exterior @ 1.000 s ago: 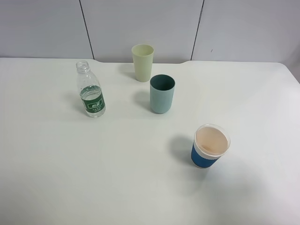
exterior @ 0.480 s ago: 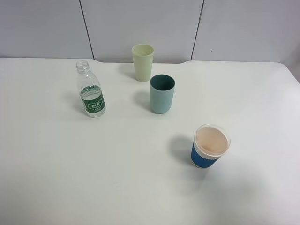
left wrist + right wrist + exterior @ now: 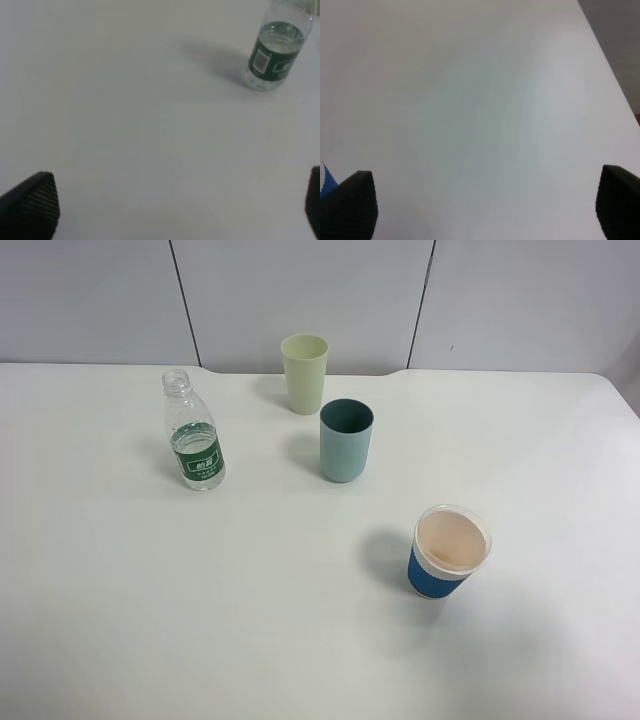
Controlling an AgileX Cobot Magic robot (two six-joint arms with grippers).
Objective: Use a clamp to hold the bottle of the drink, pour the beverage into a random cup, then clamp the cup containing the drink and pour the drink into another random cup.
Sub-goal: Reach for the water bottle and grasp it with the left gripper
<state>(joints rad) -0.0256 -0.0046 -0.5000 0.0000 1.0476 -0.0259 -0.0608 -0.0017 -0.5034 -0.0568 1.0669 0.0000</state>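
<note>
The bottle (image 3: 193, 443) stands upright and uncapped on the left of the white table (image 3: 150, 600), with clear beverage (image 3: 192, 442) inside down to its green label. It shows again in the left wrist view as the bottle (image 3: 275, 50), well ahead of my left gripper (image 3: 180, 210), whose fingers stand wide apart over bare table. A teal cup (image 3: 346, 440) stands mid-table, and a pale yellow-green cup (image 3: 304, 373) just behind it. My right gripper (image 3: 487, 207) is open over empty tabletop. Neither gripper appears in the high view.
A blue-sleeved paper cup (image 3: 448, 552) with a pale inside stands at the front right; a sliver of its blue sleeve (image 3: 327, 178) shows beside one right finger. The table's right edge (image 3: 607, 55) runs close by. A grey panelled wall (image 3: 300, 290) lies behind.
</note>
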